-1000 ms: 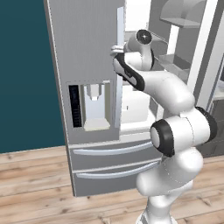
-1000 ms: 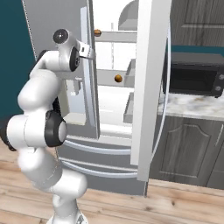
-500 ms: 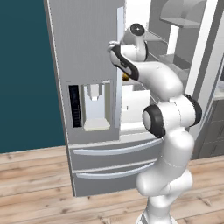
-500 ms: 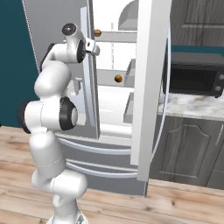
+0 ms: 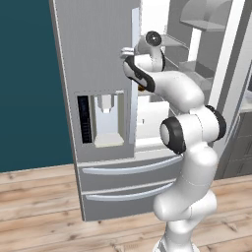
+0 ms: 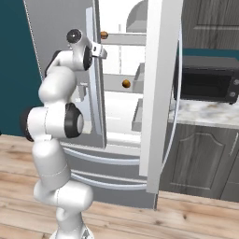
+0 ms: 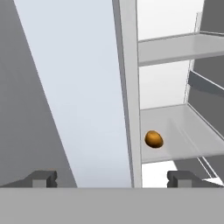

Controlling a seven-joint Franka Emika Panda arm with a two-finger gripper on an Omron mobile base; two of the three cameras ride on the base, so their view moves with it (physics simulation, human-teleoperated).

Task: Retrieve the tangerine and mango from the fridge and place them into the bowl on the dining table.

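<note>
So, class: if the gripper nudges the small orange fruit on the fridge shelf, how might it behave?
The orange fruit looks rounded, so it would probably roll on the flat white shelf. It seems small and likely light. The open gripper looks wide enough to take it.

**No readable text**

Nothing can be read on the fridge [image 5: 98, 74], its dispenser panel [image 5: 101, 120] or the microwave [image 6: 207, 84] — no letters, brand marks, numbers or signs; the surfaces are plain.
</note>
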